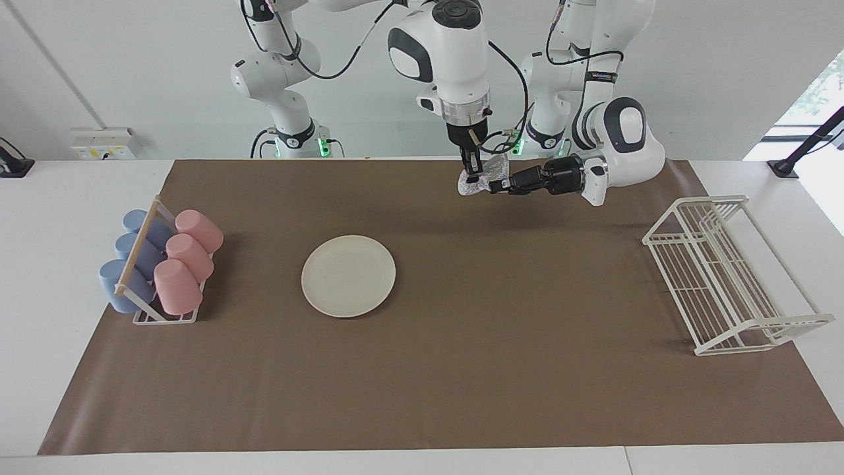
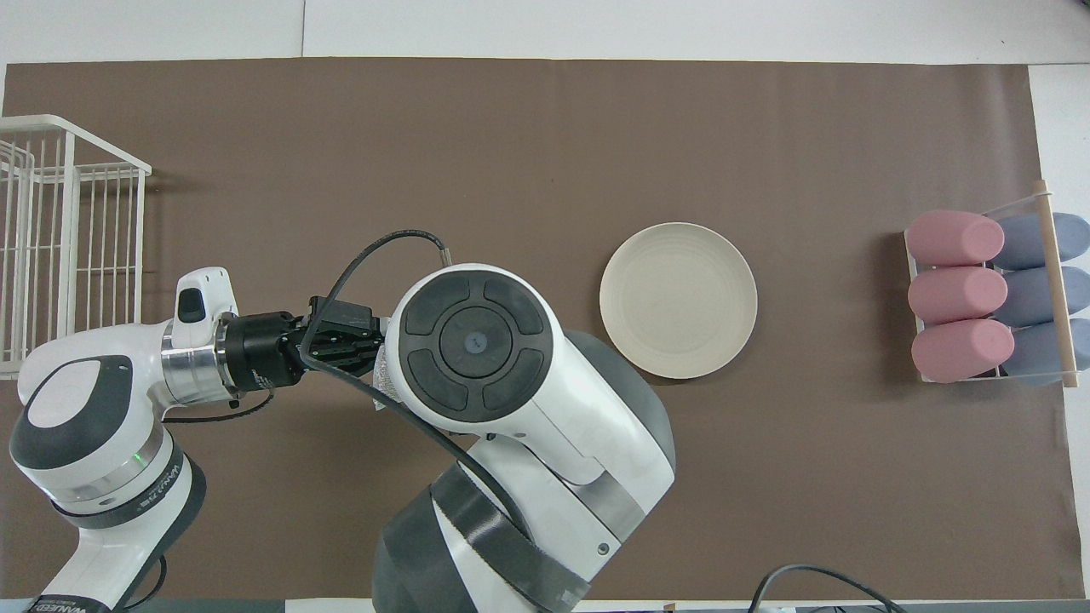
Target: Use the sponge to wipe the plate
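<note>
Sponge (image 1: 480, 181): a small silvery crumpled wad, held in the air over the brown mat (image 1: 461, 369), around the middle of the worktop (image 1: 39, 211) from front to back and well apart from the plate.
Right gripper (image 1: 472, 177): points straight down from above; its fingers are pressed together on the upper part of the sponge.
Left gripper (image 1: 496, 187): reaches in level from the left arm's end of the worktop; its fingers pinch the side of the sponge that faces that arm.
Grip: both grippers have the sponge at once.
Plate (image 1: 348, 275): round, cream-white, flat on the mat, farther from the robots than the sponge and toward the right arm's end.
Cup holder (image 1: 142, 280): at the right arm's end, loaded with three pink cups (image 1: 186, 258) and three blue cups (image 1: 135, 257) lying tilted.
Wire rack (image 1: 728, 274): white, at the left arm's end of the worktop.
Overhead view: the right arm's wrist covers the sponge and the right gripper's fingers almost entirely.
</note>
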